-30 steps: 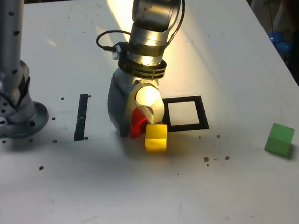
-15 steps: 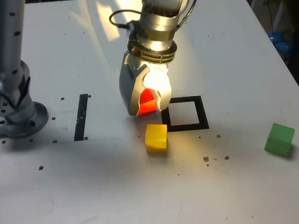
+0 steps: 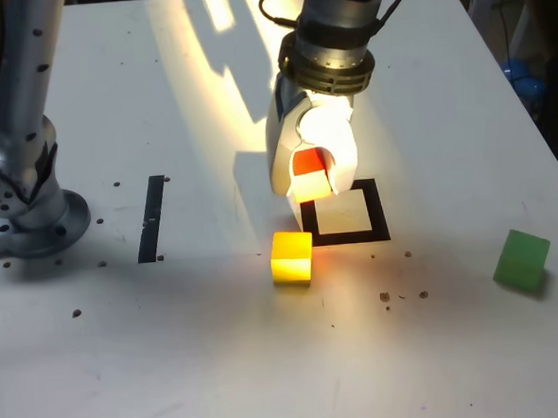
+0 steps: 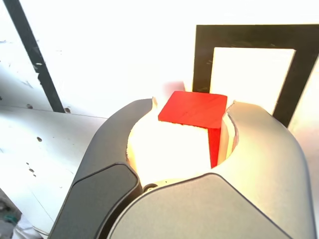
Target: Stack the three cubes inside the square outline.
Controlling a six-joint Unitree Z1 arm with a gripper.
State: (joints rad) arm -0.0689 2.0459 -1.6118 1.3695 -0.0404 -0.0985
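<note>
Tabletop (image 3: 193,347): pale, marked with small dark spots, streaked with glare on its far part; its near edge is cut off in the exterior view.
Red cube (image 3: 308,162): inside the tool, just off the outline's far left corner in the exterior view; its front face is washed out to near white in the wrist view, and its height over the surface is hard to tell.
Tool (image 3: 311,182): clenched on the red cube, one jaw on each side.
Square outline (image 3: 379,212): right of the tabletop's middle in the exterior view, its far left corner partly hidden by the tool; its white centre bears no cube.
Yellow cube (image 3: 292,258): near and left of the outline, apart from it, one face blown out by light.
Green cube (image 3: 523,260): well apart at the exterior view's right, turned at an angle.
Black strip (image 3: 152,220): left of the outline.
Arm base (image 3: 38,224): far left, upper arm cut off.
</note>
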